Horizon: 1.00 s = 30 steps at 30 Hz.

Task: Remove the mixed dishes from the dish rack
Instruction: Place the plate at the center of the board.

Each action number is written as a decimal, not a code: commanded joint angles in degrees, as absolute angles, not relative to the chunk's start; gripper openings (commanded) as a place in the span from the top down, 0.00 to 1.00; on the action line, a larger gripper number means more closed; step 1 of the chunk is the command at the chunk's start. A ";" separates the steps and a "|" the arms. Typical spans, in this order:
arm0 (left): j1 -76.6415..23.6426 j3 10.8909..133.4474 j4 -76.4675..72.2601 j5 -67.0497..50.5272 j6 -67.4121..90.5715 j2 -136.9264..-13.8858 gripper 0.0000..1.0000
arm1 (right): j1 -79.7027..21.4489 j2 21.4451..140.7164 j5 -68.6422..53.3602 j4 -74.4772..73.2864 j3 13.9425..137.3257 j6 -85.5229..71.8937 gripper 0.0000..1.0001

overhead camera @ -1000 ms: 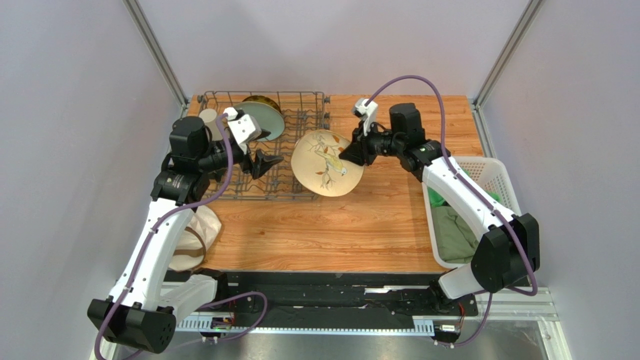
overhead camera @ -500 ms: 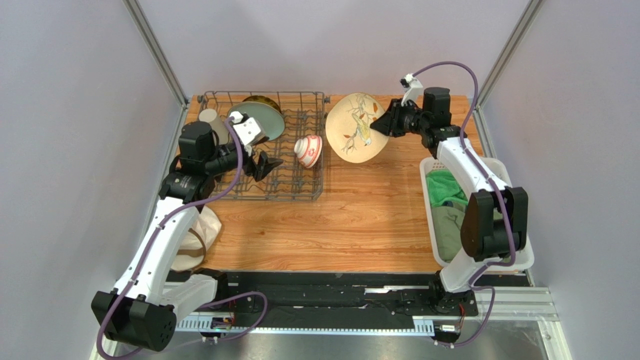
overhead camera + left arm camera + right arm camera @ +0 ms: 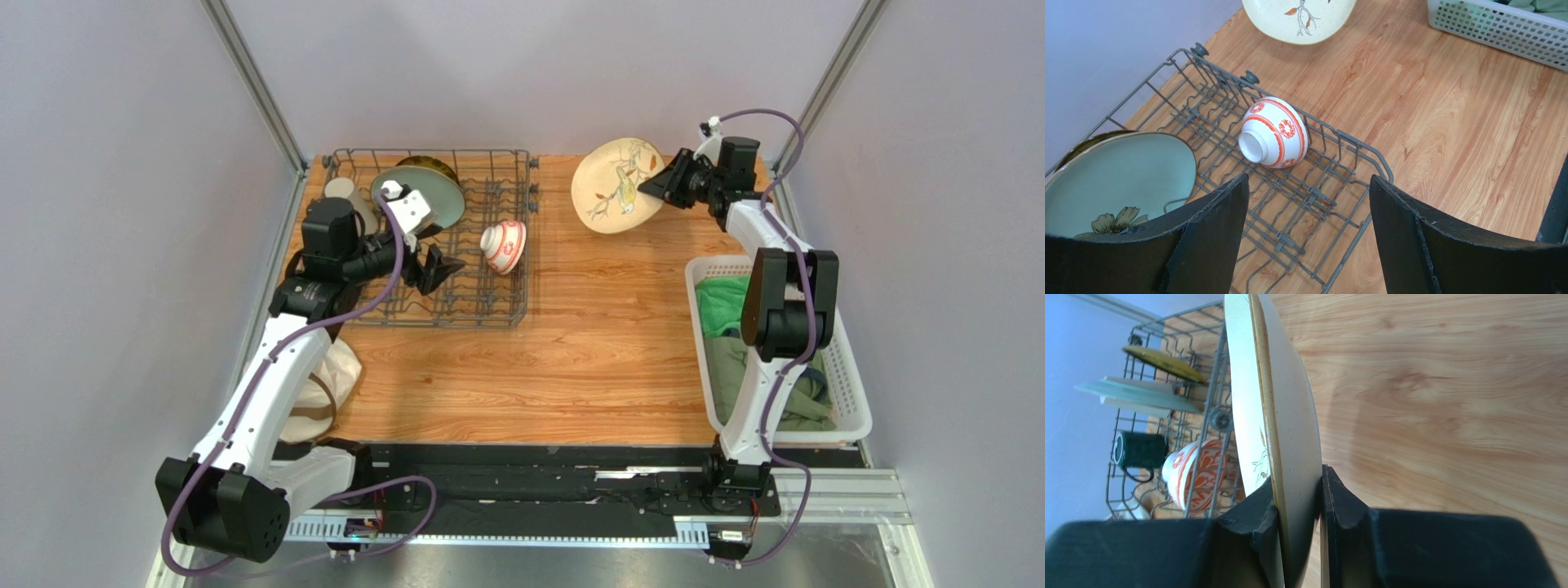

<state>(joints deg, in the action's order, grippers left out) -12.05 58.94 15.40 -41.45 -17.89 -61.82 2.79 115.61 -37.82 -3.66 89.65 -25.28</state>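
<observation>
The grey wire dish rack (image 3: 423,321) stands at the table's far left. In it are a pale green flowered plate (image 3: 432,196), a yellow-and-dark plate (image 3: 423,164) behind that, a beige cup (image 3: 341,194) and a red-and-white bowl (image 3: 503,245) lying on its side. A dark green mug (image 3: 1140,450) shows through the wires in the right wrist view. My left gripper (image 3: 436,267) hovers open over the rack, short of the bowl (image 3: 1273,133). My right gripper (image 3: 659,186) is shut on the rim of the cream plate (image 3: 620,184), held tilted, face up, above the far right of the table.
A white slotted basket (image 3: 846,355) with green cloths (image 3: 736,368) sits along the right edge, under my right arm. A pale cloth bundle (image 3: 321,382) lies on the table's left front corner. Grey walls close in on three sides.
My right arm has swung the cream plate from just right of the rack towards the table's far edge, which uncovers the bowl. My left arm has barely shifted.
</observation>
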 commanded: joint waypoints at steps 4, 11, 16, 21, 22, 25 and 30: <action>-12.30 57.92 12.48 -41.66 -16.44 -62.93 0.21 | 5.36 120.93 -43.15 4.05 98.95 -30.15 1.00; -12.30 58.10 12.39 -42.10 -16.43 -64.07 0.21 | 5.71 125.85 -44.30 2.64 101.77 -29.88 1.00; -12.30 58.18 12.66 -42.27 -16.44 -64.69 0.21 | 5.97 129.28 -45.00 1.50 103.44 -29.53 1.00; -12.39 58.01 12.92 -42.19 -16.87 -64.77 0.21 | 6.24 131.57 -46.93 0.26 105.20 -29.71 1.00; -12.31 57.92 13.01 -42.19 -16.79 -64.78 0.21 | 6.24 131.75 -47.11 0.26 105.29 -29.71 1.00; -12.30 58.01 13.10 -42.54 -16.79 -64.86 0.21 | 6.24 132.54 -48.25 0.26 105.21 -30.15 1.00; -12.30 57.92 13.18 -42.54 -16.87 -64.95 0.21 | 6.50 132.98 -49.83 0.26 104.59 -30.15 1.00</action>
